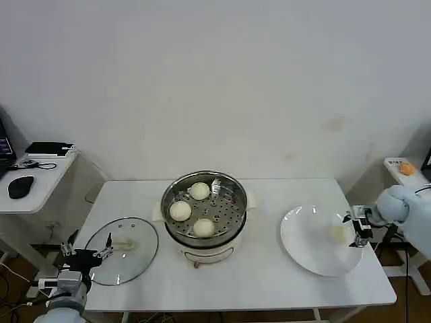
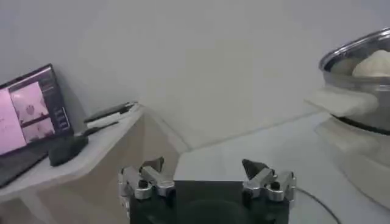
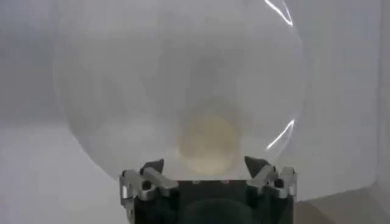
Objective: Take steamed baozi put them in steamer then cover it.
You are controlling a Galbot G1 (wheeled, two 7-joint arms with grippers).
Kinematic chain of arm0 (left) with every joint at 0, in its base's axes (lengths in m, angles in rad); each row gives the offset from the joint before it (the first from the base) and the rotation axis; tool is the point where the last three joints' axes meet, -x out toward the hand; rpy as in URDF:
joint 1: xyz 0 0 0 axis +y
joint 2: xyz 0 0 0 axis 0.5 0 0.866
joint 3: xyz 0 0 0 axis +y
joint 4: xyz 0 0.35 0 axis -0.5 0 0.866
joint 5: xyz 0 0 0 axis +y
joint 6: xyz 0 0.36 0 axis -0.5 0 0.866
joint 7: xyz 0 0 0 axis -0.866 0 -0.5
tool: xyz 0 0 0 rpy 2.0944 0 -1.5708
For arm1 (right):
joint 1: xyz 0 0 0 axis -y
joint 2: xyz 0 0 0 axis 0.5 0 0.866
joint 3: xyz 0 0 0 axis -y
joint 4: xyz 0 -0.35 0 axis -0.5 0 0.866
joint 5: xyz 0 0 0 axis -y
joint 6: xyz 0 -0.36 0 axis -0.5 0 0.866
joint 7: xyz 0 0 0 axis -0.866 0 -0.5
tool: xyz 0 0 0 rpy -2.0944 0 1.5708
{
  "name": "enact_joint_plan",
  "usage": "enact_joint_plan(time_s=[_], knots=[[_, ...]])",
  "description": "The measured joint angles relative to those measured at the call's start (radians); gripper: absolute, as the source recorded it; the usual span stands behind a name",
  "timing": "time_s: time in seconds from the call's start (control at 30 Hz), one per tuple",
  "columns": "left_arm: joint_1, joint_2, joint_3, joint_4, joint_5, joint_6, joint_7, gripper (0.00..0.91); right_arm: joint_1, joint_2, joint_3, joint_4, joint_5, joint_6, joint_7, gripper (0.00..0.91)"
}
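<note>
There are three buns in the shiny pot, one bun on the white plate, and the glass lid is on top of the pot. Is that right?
Not quite. The glass lid isn't on the pot; the head view shows it lying on the table left of the steamer. The three buns in the pot and one bun on the white plate are right.

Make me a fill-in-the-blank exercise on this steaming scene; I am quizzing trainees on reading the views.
1. The steamer already holds ____ baozi.
2. The last baozi lies on the white ____.
3. The glass lid lies on the table on the robot's ____ side of the steamer.
4. The right gripper, open, sits at the plate's edge beside that baozi; the left gripper is also ____, next to the lid.

Missing words: three; plate; left; open
</note>
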Motion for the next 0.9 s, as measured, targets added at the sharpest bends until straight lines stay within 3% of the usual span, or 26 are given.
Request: enact_joint_plan(time_s=[0.23,0.33,0.37,0.9], knots=[[0.002,-0.001,-0.003,0.002,0.001,0.000,0.000,0.907,-0.016,0.029,0.007,-0.027,-0.007,-0.005,0.002,0.766],[0.001,-0.003,-0.003,0.001,0.001,-0.001,-0.001,0.907,-0.018,0.035,0.011,-0.034,-0.009,-0.008,0.002,0.625],[0.001,-0.004,-0.003,0.001,0.001,0.000,-0.001,0.907,-0.018,0.037,0.013,-0.036,-0.009,-0.009,0.002,0.615],[0.011,-0.005,-0.012,-0.019,0.000,-0.001,-0.001,0.907,0.086,0.015,-0.043,0.009,0.038,-0.029,-0.021,0.605]])
